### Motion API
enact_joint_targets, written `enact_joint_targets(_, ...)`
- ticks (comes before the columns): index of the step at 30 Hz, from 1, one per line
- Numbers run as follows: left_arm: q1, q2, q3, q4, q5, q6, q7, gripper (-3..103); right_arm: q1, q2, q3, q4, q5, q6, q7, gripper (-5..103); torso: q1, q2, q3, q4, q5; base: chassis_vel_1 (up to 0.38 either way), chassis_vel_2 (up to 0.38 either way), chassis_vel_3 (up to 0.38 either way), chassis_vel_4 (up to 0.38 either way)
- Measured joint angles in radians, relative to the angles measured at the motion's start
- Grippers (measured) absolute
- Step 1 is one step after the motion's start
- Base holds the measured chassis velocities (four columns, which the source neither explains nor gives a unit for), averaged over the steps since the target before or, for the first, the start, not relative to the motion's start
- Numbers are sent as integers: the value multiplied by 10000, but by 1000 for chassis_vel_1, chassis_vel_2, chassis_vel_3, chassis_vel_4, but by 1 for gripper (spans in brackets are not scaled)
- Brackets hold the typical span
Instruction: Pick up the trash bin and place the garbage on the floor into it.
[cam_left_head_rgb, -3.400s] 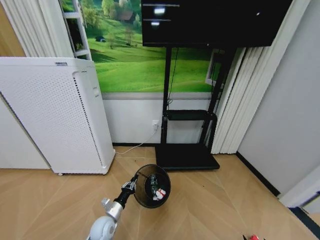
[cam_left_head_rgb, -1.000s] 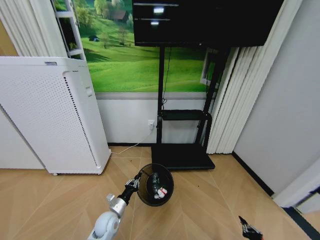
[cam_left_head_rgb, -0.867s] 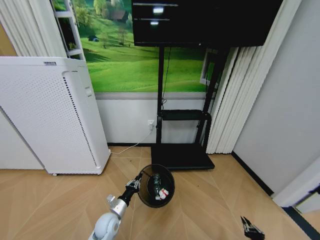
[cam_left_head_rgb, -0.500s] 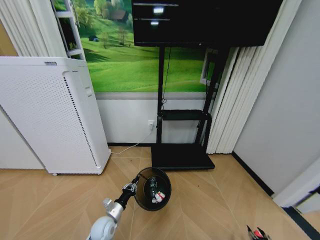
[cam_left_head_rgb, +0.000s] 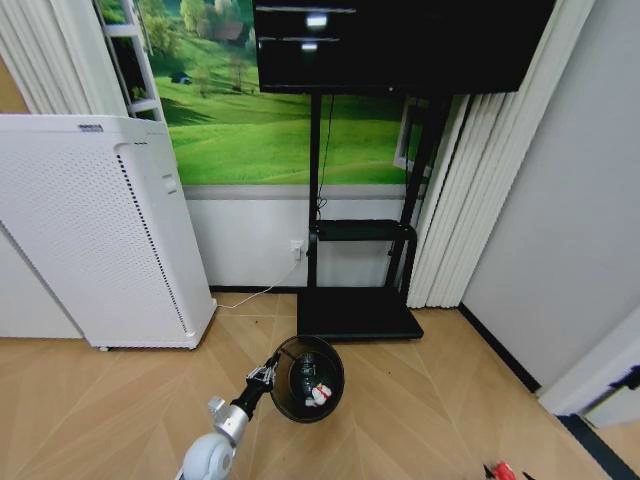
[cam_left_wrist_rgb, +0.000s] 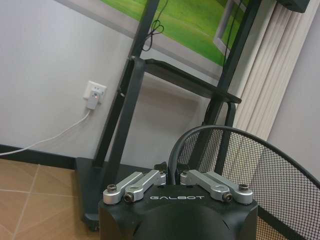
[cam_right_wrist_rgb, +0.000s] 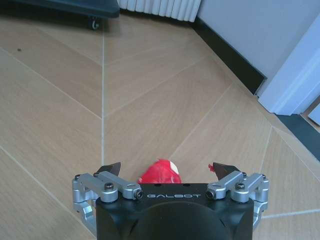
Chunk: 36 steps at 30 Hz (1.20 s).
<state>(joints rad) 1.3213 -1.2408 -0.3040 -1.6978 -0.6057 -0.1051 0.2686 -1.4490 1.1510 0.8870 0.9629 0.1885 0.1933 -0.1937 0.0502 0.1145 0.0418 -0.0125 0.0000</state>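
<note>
Above the floor (cam_right_wrist_rgb: 150, 100), left hand (cam_left_wrist_rgb: 172, 176) grips trash bin (cam_left_head_rgb: 307, 378).

Black wire-mesh trash bin (cam_left_head_rgb: 308, 378); matt wood floor (cam_right_wrist_rgb: 150, 100).

The wood floor (cam_left_head_rgb: 420, 400) is carrying a tall white appliance (cam_left_head_rgb: 90, 230) on the left by the wall and the flat black base of a screen stand (cam_left_head_rgb: 358, 315) in the middle. A white cable (cam_left_head_rgb: 250, 296) is trailing across the boards between them. A small red piece (cam_right_wrist_rgb: 160, 173) is lying on the floor at the right.
</note>
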Motion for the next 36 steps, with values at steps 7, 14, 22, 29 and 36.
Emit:
enact_joint_targets(7,-1,76,-4,-11,-51,-2,2,7,313,177,-76,-340,-308,-161,-57,100,0,0,0,6,-1,1,3,-3,-2)
enact_joint_targets(14,20,116,8,-8,-92,-2,3,7,682,101,-102,-920,-466,-281,-37,100,0,-1,0,4,0,8,8,-6,-5)
enact_joint_targets(22,109,157,-20,-23,-143,-17,35,7,931,77,-99,-1596,-580,-353,48,100,0,0,0,4,0,0,0,0,0)
enact_joint_targets(29,108,172,-26,-9,-152,-23,41,7,1023,103,-106,-1689,-508,-342,-109,83,0,0,0,4,0,0,0,0,0)
enact_joint_targets(36,85,170,-45,-12,-179,-23,24,7,1050,110,-109,-1678,-504,-344,-268,61,0,0,0,4,0,0,0,0,0)
